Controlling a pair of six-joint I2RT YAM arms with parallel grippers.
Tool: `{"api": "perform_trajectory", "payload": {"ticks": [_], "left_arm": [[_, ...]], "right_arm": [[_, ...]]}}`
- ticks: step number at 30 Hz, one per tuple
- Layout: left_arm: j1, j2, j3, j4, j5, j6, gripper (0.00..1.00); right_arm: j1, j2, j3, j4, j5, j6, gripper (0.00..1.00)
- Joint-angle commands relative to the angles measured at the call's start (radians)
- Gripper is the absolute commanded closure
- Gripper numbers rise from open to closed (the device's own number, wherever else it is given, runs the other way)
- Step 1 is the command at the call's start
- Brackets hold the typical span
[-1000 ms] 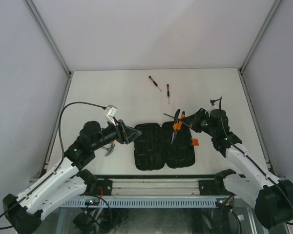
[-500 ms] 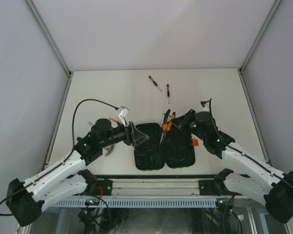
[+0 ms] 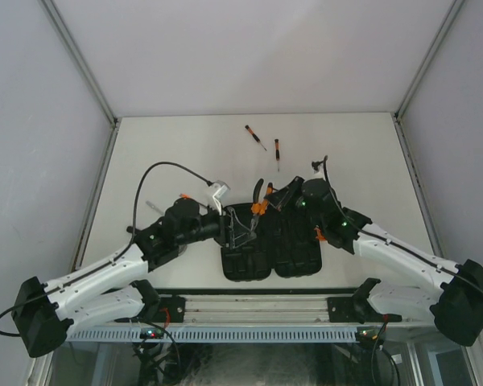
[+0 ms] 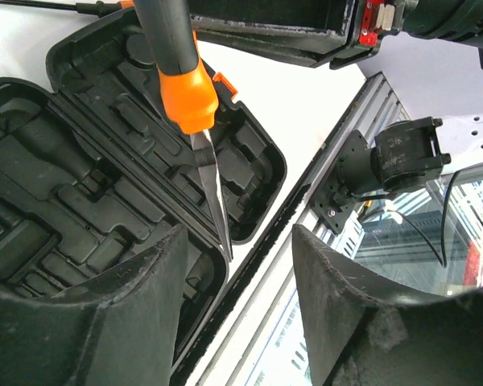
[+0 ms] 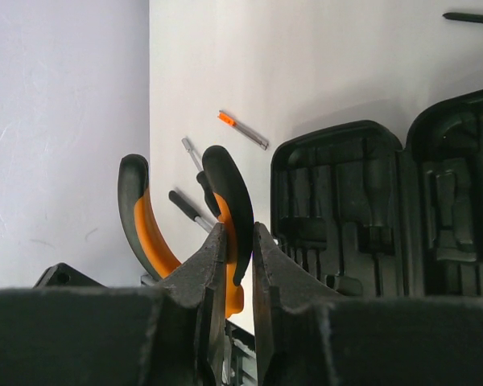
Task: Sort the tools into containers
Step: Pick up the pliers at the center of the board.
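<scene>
Orange-handled pliers (image 4: 187, 90), pinched in right jaws, point into the open case (image 4: 64, 205) between wide left jaws.

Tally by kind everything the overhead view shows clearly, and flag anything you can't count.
Screwdrivers: 2
Pliers: 1
Tool case: 1
Total: 4, leaving out the small tools left of the case, partly hidden.

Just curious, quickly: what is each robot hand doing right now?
The left gripper is open, its fingers either side of the pliers' tip.
The right gripper is closed on one handle of the pliers.
</scene>
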Motion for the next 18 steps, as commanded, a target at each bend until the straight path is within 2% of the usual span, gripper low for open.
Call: {"api": "perform_trajectory", "payload": {"ticks": [1,8,18], "left_arm": [[-0.017,0.017,0.067,0.042,-0.030,0.027,0.43],[-0.019,0.038,0.062,0.053,-0.039,0.027,0.54],[-0.018,0.047,0.063,0.060,-0.059,0.024,0.63]], "right_arm": [[0.026,0.000,0.066,0.059,0.003,0.021,1.00],[0.050,0.000,0.077,0.060,-0.012,0.020,1.00],[0.062,-0.005,0.078,0.035,-0.043,0.012,1.00]]}}
